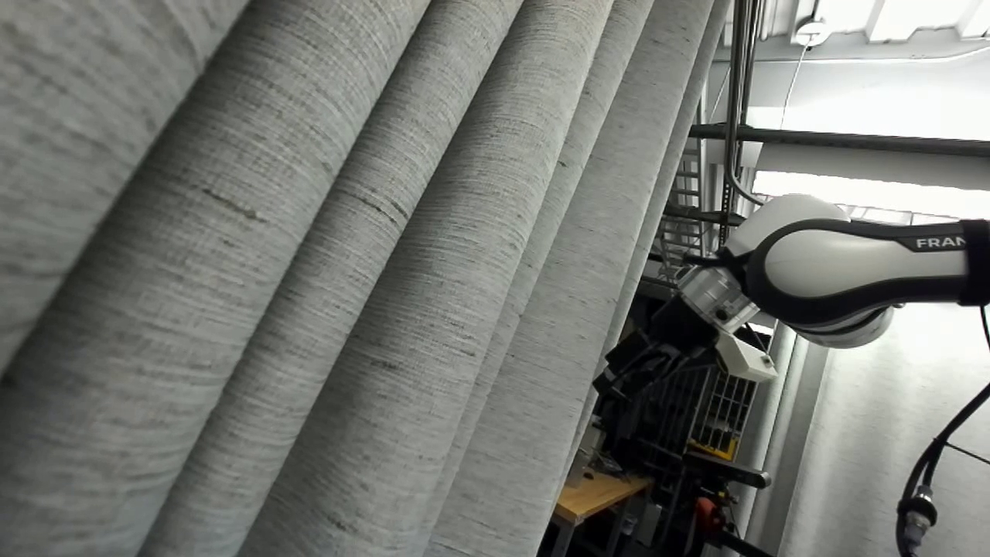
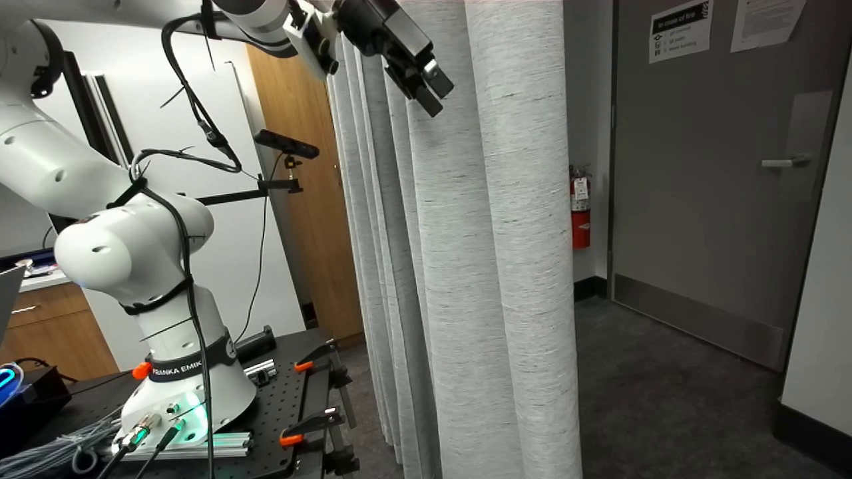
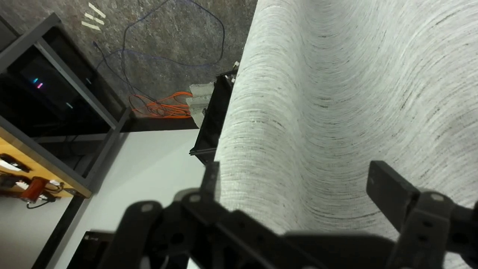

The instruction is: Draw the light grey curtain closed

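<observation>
The light grey curtain hangs in deep vertical pleats. It fills much of an exterior view (image 1: pixel 387 271), hangs beside the arm in an exterior view (image 2: pixel 492 233), and fills the right side of the wrist view (image 3: pixel 317 112). My gripper (image 3: pixel 293 175) is open, its two fingers wide apart. In the wrist view the curtain's edge runs close by the left finger and the fabric spreads behind the right finger. In both exterior views the gripper (image 1: pixel 605 377) points down at the curtain's upper part (image 2: pixel 434 94). I cannot tell whether the fingers touch the fabric.
A grey door (image 2: pixel 699 166) and a red fire extinguisher (image 2: pixel 580 219) stand beyond the curtain. A camera on a bracket (image 2: pixel 286 144) sits near the robot's base. A wooden-topped desk (image 1: pixel 599 495) and dark shelving stand behind the arm. Cables (image 3: pixel 164 108) lie on the floor.
</observation>
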Robot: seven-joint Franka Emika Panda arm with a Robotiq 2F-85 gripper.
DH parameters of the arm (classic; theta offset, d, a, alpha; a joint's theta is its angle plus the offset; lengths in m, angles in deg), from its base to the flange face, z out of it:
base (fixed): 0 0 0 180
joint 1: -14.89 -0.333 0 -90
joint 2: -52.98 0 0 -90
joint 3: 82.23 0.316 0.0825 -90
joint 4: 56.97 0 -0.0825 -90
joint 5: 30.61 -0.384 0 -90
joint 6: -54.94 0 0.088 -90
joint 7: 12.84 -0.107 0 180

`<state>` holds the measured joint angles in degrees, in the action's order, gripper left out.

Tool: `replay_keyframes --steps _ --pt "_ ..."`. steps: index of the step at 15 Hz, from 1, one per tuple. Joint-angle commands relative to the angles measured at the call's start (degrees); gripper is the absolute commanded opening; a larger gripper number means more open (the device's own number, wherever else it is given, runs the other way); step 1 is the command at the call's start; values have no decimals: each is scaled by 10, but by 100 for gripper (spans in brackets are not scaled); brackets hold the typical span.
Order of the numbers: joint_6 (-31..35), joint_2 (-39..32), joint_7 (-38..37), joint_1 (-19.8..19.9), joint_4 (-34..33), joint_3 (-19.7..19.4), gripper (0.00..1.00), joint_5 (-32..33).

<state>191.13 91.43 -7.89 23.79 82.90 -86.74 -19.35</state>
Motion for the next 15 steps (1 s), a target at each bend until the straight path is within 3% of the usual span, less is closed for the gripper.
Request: replay_keyframes --steps 1,9,15 --pt "41 -10 -30 19 -10 15 100 27" --pt "327 -73 -57 55 -63 0 100 18" --pt "463 -113 -24 14 -117 -21 100 -16"
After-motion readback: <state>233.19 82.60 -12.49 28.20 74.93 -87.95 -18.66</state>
